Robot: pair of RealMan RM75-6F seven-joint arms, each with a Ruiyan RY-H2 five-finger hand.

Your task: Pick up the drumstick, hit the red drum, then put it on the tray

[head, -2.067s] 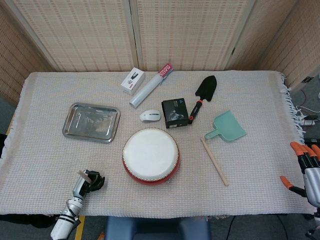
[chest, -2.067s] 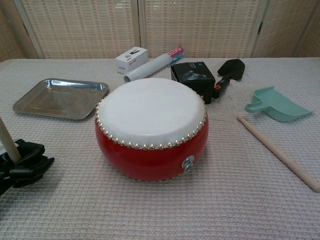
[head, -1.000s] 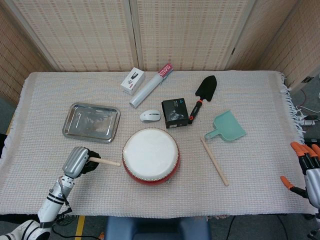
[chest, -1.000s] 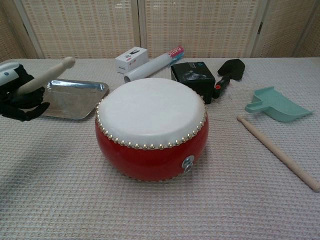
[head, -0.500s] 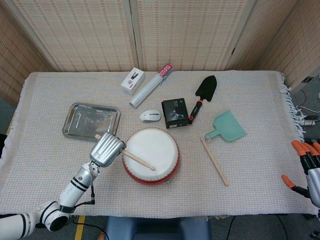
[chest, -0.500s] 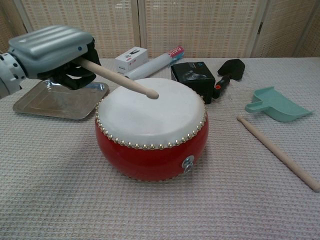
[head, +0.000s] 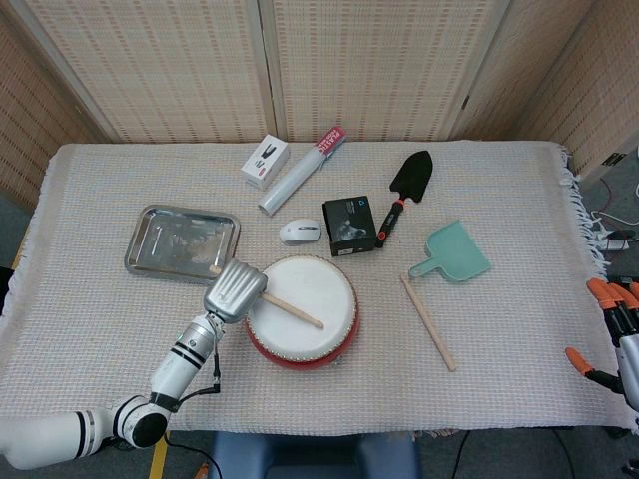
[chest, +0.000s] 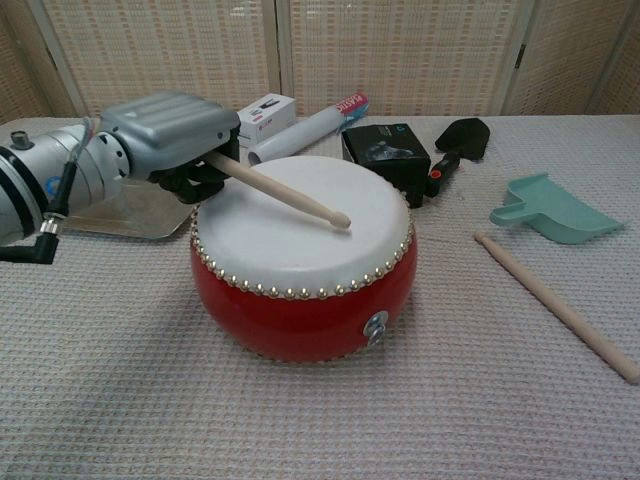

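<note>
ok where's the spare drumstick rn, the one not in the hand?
The loose drumstick lies flat on the tablecloth in the head view, right of the red drum, its far end just below the teal scoop. Neither hand touches it.

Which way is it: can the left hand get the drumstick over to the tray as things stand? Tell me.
Probably yes. The left hand holds the drumstick over the red drum, and the tray lies just beside it on its own side, with nothing between them.
</note>
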